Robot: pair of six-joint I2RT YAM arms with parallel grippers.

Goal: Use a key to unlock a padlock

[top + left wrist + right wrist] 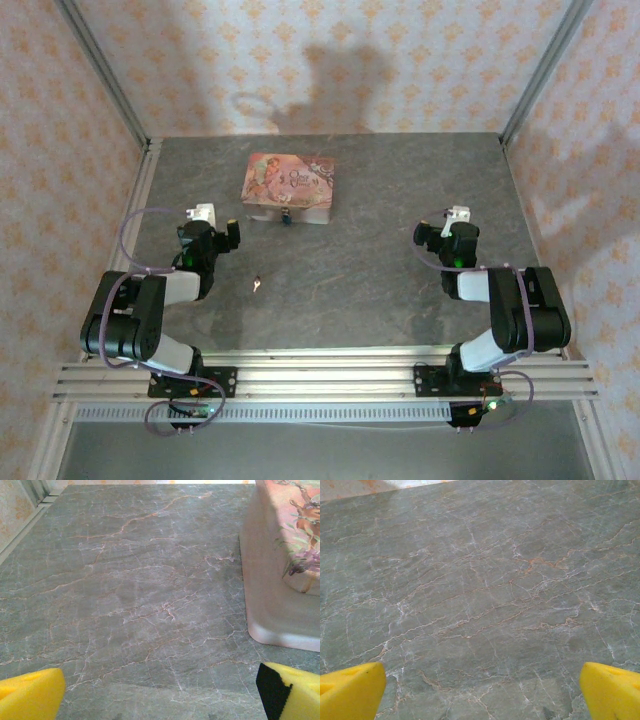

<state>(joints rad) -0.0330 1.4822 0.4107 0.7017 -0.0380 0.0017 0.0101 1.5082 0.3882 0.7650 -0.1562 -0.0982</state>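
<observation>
1. At the near face of the pink tin box (288, 182), toward the far side of the table (390, 290), sits the padlock (286, 216). Whether it touches the box or lies just beside it cannot be resolved.
2. The key (257, 285) lies flat on bare table between the box and the arm bases. It is well apart from the padlock and nearer the left arm.
3. The left pincer (160, 692) is spread wide and empty, near the box's left corner.
4. The right pincer (480, 692) is spread wide and empty over bare table, well apart from both items.
5. Key handling: expect a light, thin, stiff metal part that lies flush and is likely to slide on the smooth, stone-patterned surface. Take hold across the bow, leaving the blade free.
6. Padlock handling: expect a small, rigid, light body that is likely to shift when pushed. Pinch the body across its flat faces, with the keyway exposed and the shackle unobstructed.
</observation>
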